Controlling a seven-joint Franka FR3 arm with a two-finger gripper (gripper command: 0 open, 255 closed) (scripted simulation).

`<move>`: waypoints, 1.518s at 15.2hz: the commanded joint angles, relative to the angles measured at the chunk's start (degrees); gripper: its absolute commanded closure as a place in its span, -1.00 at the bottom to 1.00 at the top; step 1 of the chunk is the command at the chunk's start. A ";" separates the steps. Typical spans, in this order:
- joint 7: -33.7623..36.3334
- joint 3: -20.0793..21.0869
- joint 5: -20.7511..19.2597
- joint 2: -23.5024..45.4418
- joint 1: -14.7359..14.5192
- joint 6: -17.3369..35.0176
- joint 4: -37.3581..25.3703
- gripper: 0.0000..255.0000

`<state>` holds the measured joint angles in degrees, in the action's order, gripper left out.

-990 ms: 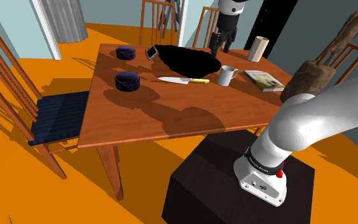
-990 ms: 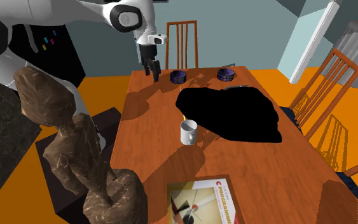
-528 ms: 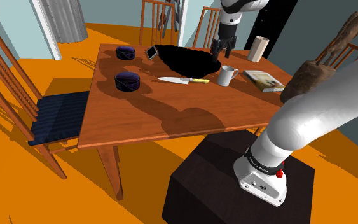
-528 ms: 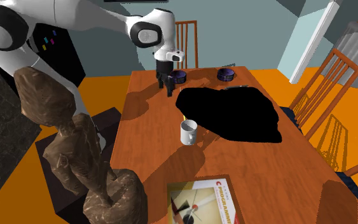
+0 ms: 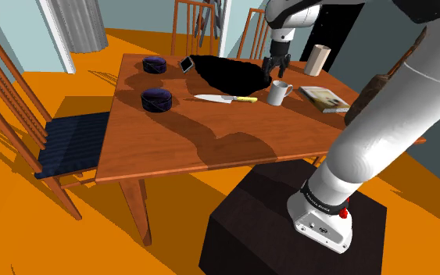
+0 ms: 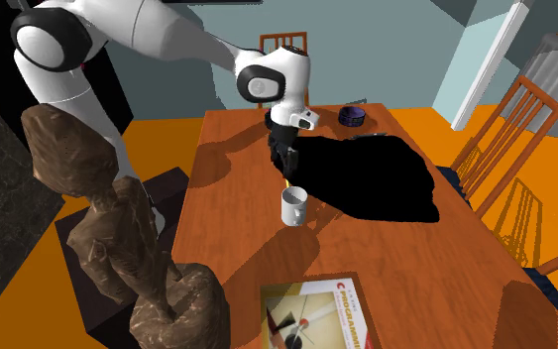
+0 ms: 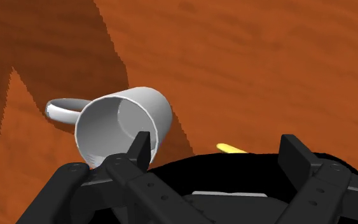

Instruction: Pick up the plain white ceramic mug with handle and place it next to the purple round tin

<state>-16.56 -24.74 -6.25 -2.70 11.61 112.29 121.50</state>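
The white mug (image 5: 278, 92) stands upright on the wooden table (image 5: 210, 141), its handle pointing toward the book. My gripper (image 5: 273, 73) hangs just above and slightly beside it, over the edge of the black shape. In the wrist view the mug (image 7: 123, 127) sits just beyond one finger (image 7: 139, 149), while the gripper (image 7: 219, 156) is open with nothing between its fingers. The second exterior view shows the gripper (image 6: 286, 164) above the mug (image 6: 294, 206). Two purple round tins (image 5: 156, 99) (image 5: 155, 65) rest toward the table's far end from the mug.
A flat black shape (image 5: 230, 73) covers part of the table. A yellow-handled knife (image 5: 226, 98) lies between mug and tins. A book (image 5: 324, 98), a pale cylinder (image 5: 317, 59) and a brown statue (image 5: 382, 86) stand near the mug. Chairs (image 5: 23, 117) surround the table.
The arm has swung across the table and come down, bringing the gripper from high on my side of the black shape to just over the mug. The mug has not moved.
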 commanded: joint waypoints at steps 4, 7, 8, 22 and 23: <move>-4.65 -2.65 4.43 9.83 2.91 1.13 -5.96 -1.00; -4.86 -2.61 4.70 10.49 3.10 3.39 -4.30 -1.00; -4.95 -2.61 4.81 10.74 3.15 4.14 -3.77 -1.00; -5.29 -2.59 5.27 11.74 3.34 6.83 -1.99 1.00; -5.29 -2.59 5.27 11.74 3.34 6.83 -1.99 1.00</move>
<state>-21.84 -27.34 -0.98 9.04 14.95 119.11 119.50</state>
